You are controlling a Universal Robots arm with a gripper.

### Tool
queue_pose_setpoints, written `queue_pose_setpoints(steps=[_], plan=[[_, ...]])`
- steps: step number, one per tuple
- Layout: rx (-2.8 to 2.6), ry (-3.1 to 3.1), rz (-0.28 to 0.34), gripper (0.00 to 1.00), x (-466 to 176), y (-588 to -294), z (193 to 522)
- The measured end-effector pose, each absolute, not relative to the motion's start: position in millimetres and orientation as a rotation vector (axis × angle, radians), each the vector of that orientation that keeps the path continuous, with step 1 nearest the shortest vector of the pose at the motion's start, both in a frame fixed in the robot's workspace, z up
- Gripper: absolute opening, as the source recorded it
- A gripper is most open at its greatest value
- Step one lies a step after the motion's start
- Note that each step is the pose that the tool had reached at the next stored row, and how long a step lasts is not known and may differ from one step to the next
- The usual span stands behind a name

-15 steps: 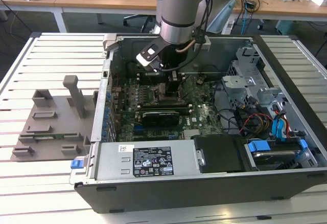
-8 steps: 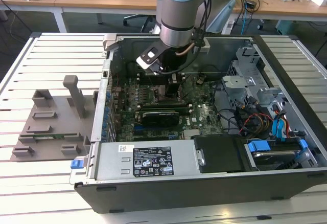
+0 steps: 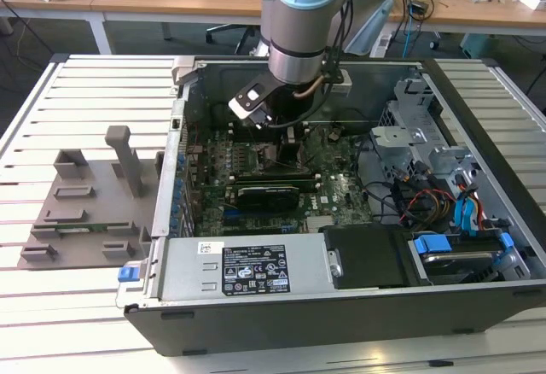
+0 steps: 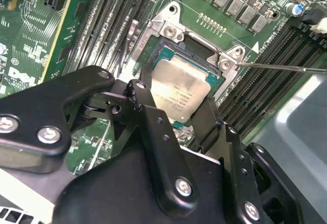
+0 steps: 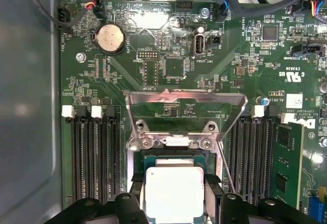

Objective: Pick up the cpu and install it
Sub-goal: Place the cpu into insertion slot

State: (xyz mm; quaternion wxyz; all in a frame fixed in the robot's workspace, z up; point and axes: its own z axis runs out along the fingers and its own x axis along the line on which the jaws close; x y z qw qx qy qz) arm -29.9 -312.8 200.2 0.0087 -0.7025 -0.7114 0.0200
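The gripper (image 4: 178,101) jaws pinch the cpu (image 4: 181,88) by opposite edges, over the socket (image 4: 225,60). Judged light, stiff, fragile underneath; hold edges only.

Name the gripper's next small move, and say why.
Probably a slight straight descent: the gripper grips the cpu squarely over the open socket, its load plate raised, and whether the chip is seated yet is unclear.
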Motion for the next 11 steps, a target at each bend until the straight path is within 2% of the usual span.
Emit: queue_pose_setpoints(steps=[11], plan=[[-2.195, -2.222, 0.063, 0.55, -29.7, -313.7, 197.6]])
